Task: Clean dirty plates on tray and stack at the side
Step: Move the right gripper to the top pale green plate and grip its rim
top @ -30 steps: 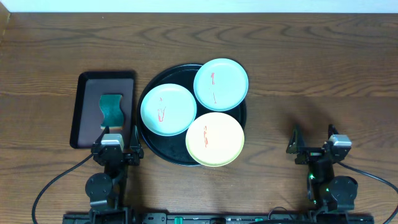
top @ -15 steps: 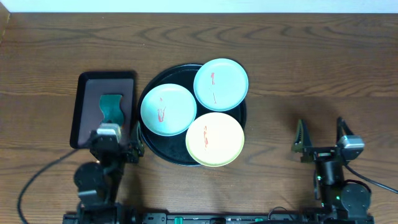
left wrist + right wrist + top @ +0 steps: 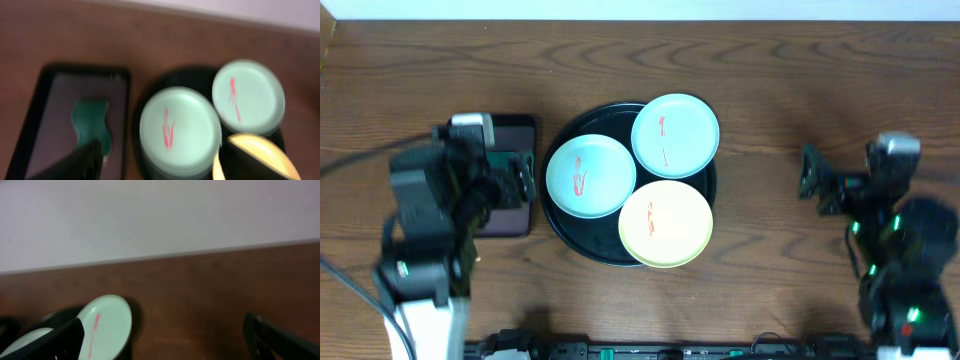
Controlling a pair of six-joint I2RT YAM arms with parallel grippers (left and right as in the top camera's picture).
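**Overhead:** All three plates sit on the black tray (image 3: 570,238) in the middle of the worktop (image 3: 800,80).
- One mint plate (image 3: 591,176) is on the tray's left.
- A second mint plate (image 3: 675,135) is at the upper right, reaching over the rim.
- One yellow plate (image 3: 666,223) is at the lower right, at the rim's edge.

Each plate carries red-orange smears and nothing is stacked at the side. I judge the task not yet begun, with three plates to clean and three to stack. The left arm (image 3: 430,215) hangs over the one maroon tray (image 3: 510,218). The right arm (image 3: 895,230) is well apart from the plates, over bare wood.

**Left wrist:** The left fingers (image 3: 82,162) are spread wide and hold nothing. The single teal sponge (image 3: 91,125) lies untouched in the maroon tray, just beside the black tray.

**Right wrist:** The right fingers (image 3: 50,342) are also wide apart and empty. One mint plate and a sliver of another show at the lower left.
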